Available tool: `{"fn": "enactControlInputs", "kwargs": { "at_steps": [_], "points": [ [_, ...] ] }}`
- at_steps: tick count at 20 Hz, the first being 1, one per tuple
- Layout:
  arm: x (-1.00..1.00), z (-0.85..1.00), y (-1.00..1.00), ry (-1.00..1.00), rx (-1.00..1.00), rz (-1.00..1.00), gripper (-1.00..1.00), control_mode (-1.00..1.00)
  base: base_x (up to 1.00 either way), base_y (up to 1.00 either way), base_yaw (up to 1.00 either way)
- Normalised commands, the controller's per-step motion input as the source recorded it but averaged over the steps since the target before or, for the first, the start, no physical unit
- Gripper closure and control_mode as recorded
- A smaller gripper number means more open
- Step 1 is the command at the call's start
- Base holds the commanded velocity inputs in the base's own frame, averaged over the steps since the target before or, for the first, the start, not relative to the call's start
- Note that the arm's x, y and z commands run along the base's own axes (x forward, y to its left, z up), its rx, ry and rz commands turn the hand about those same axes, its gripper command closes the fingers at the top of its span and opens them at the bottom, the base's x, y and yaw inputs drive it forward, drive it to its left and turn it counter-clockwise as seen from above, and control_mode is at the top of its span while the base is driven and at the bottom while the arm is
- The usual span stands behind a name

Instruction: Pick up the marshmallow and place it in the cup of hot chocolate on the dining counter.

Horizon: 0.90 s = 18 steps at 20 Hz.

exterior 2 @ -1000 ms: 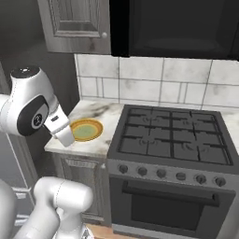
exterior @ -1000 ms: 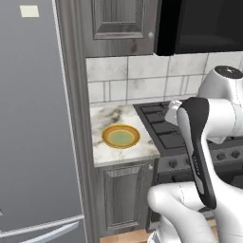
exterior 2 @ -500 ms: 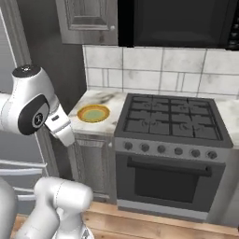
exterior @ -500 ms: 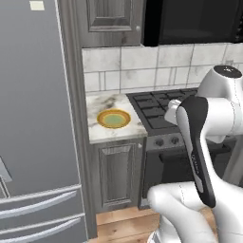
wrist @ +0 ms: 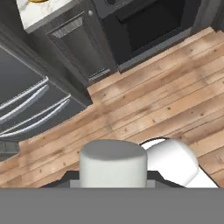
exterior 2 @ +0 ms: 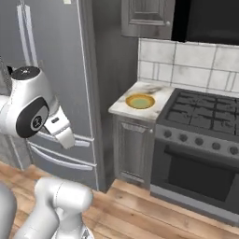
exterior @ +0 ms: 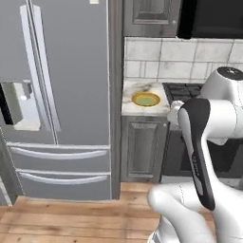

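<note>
Gripper is sitting closed on the marshmallow (wrist: pixel 113 162): in the hand view a white, soft-edged block is filling the spot just above the bottom edge where the fingertips belong, hiding them. Wood floor (wrist: pixel 175 87) is lying beneath it.

Plate (exterior: pixel 145 99), orange rim and olive centre, is resting on a small marble counter (exterior: pixel 129 105) between the fridge (exterior: pixel 61 95) and the stove (exterior 2: pixel 205 112). Seen also in the right base view, plate (exterior 2: pixel 140 101) is sitting near the counter's middle, well apart from the arm (exterior 2: pixel 32 109).

Grey cabinet door (exterior: pixel 142 149) is standing under that counter. Oven door (exterior 2: pixel 200 175) is standing shut below the burners. Tiled backsplash (exterior 2: pixel 186 60) is running behind the counter and stove.

Cup and dining counter: cannot tell where they are.
</note>
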Motion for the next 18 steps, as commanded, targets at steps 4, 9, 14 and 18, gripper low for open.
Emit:
{"fn": "enactControlInputs", "kwargs": {
  "at_steps": [4,9,14,18],
  "points": [
    [0.0,0.0,0.0,0.0,0.0,0.0,1.0,1.0,-0.16,0.0,0.9],
    [0.0,0.0,0.0,0.0,0.0,0.0,1.0,1.0,0.0,0.01,1.0],
    [0.0,0.0,0.0,0.0,0.0,0.0,1.0,1.0,0.0,0.05,1.0],
    [0.0,0.0,0.0,0.0,0.0,0.0,1.0,1.0,0.0,0.09,1.0]
  ]
}}
